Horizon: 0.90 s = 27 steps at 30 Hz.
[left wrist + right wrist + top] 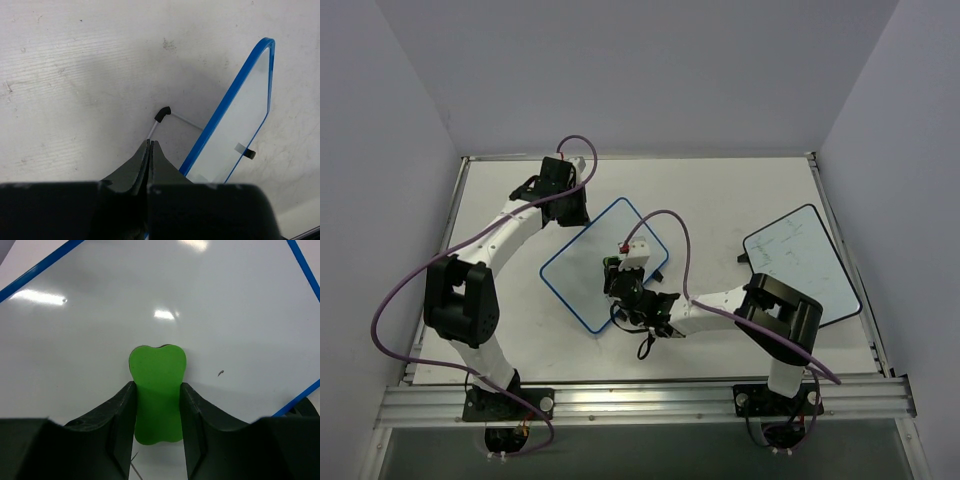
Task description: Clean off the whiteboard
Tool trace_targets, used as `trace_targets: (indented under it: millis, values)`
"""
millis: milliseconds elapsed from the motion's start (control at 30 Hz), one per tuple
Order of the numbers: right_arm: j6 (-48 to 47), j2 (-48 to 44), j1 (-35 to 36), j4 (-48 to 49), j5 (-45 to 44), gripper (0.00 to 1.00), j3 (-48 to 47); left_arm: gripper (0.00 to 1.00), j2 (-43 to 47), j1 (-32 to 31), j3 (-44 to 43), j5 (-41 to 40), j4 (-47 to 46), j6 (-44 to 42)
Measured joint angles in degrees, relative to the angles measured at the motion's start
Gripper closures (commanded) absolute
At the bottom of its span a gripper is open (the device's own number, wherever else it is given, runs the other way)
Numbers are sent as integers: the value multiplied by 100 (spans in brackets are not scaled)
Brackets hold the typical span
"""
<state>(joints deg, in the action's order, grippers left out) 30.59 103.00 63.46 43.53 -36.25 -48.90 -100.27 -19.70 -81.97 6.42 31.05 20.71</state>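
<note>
The whiteboard (pixel 582 270), blue-framed with rounded corners, lies tilted at the table's middle. In the right wrist view its surface (pixel 100 325) is nearly all white, with a small dark fleck (pixel 220 373) and a thin stroke (pixel 133 466) near the jaws. My right gripper (pixel 157 385) is shut on a green foam eraser (pixel 157 390) pressed flat on the board; it also shows in the top view (pixel 622 285). My left gripper (pixel 150 143) is at the middle of the board's far-left edge, shut on its thin wire stand (pixel 154 129) with a black foot (pixel 162 114); the blue frame (pixel 227 100) is just to the right.
A black-framed white board (pixel 800 265) lies at the right of the table, behind the right arm's elbow. Purple cables loop over both arms. Walls close in the table at the left, back and right.
</note>
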Motion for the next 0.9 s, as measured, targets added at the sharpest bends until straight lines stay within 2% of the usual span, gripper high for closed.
trace_targets:
  millis: [400, 900]
  values:
    - [417, -214, -562, 192, 68, 100, 619, 98, 0, -4, 0, 2, -2, 0]
    - [535, -90, -444, 424, -87, 100, 634, 98, 0, -4, 0, -33, -4, -7]
